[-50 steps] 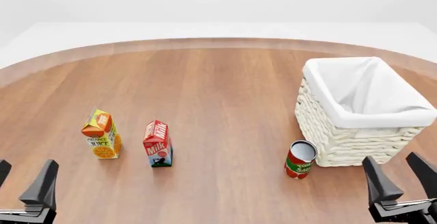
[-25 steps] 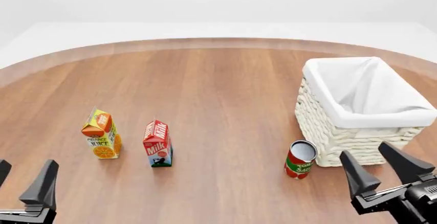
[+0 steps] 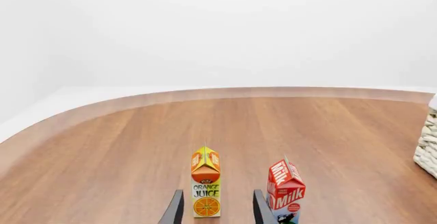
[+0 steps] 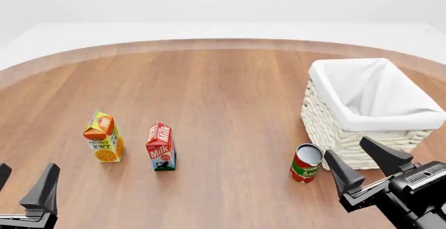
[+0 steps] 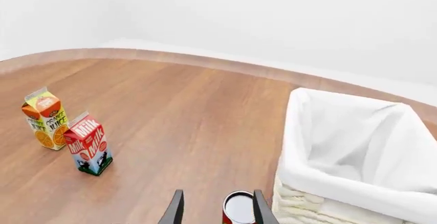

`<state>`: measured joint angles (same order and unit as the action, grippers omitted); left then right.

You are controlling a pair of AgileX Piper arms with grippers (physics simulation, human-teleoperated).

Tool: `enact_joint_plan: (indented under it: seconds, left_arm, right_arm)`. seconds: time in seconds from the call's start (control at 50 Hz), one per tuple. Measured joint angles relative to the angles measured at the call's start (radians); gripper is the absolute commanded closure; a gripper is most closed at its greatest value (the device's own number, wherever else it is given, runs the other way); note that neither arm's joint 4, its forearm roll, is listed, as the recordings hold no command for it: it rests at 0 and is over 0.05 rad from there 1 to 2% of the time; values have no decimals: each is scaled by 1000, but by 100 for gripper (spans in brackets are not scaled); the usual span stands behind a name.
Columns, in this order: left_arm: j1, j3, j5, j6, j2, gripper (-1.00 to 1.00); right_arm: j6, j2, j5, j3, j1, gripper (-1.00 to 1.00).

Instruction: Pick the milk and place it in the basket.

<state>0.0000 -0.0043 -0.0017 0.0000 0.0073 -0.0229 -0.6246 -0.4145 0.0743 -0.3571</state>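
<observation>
The small red-topped gable milk carton [image 4: 161, 147] stands upright on the wooden surface [image 4: 223, 98], ahead-right of the nearer left fingers [image 4: 38, 190], far left of the right fingers [image 4: 366, 166]; both pairs spread, empty

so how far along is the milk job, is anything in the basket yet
Nothing is done yet. The milk stands upright on the table beside the orange juice carton, untouched, and the basket holds only its white lining. In hand: neither tool grips anything; the right tool is open near the tomato can, the left tool open at the near edge. Left: reach, grasp, carry, drop in.
</observation>
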Motion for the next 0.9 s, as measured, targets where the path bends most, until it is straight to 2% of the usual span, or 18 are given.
enact_joint_plan:
  seconds: [0.2,0.44,0.68,0.9]
  left_arm:
    - [0,0,0,0,0,-100]
    - [0,0,0,0,0,-100]
    - [0,0,0,0,0,-100]
    - [0,0,0,0,0,-100]
  right_arm:
    - [9,-96,-39,37,-53,-100]
    - [8,-194,-11,138,-114,-100]
    - [5,-286,52,265,-173,-100]
    - [33,-358,127,385,-226,-100]
